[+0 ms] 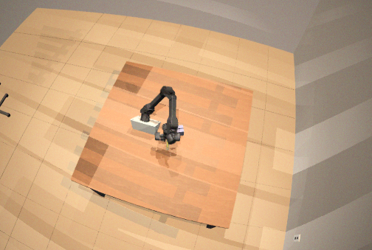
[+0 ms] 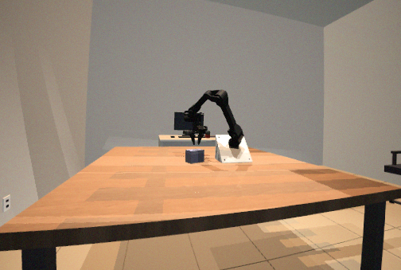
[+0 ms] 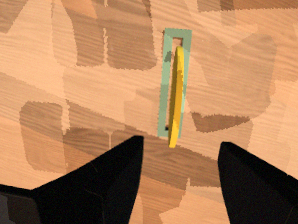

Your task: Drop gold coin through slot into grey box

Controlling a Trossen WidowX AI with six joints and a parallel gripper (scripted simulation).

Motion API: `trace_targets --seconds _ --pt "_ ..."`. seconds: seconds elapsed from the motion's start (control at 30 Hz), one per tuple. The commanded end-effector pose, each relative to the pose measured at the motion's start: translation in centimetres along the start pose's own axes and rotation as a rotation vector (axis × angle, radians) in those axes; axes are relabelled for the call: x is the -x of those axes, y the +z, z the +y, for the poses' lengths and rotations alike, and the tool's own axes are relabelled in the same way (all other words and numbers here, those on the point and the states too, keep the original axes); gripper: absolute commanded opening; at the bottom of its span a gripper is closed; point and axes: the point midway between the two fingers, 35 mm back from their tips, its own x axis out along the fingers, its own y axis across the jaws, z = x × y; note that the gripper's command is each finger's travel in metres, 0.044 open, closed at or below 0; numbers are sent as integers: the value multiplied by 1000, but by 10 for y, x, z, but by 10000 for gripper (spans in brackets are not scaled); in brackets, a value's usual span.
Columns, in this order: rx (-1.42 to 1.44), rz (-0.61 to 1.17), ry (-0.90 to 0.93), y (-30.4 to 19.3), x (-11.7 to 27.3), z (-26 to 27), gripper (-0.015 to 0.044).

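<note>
The black end effector (image 3: 178, 183) is hovering, partly open and empty, above the thin gold coin (image 3: 174, 96) standing in its green holder (image 3: 174, 83) on the tabletop; it should straddle the coin's flat faces squarely while descending.

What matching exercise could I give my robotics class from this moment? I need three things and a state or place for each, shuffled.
Things:
1. gold coin
2. gripper
3. grey box

States:
A. stands closed on the wooden table, apart from the arm's white base
B. hangs above the coin, fingers parted, holding nothing
C. stands on edge in the green holder

Pairs: 1-C, 2-B, 3-A
</note>
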Motion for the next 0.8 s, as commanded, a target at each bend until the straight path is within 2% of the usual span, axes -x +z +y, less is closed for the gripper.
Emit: trace_targets --seconds 0.0,0.77 --pt "-7 -14 3 4 -9 2 161" --pt "-8 -13 2 3 -44 0 161"
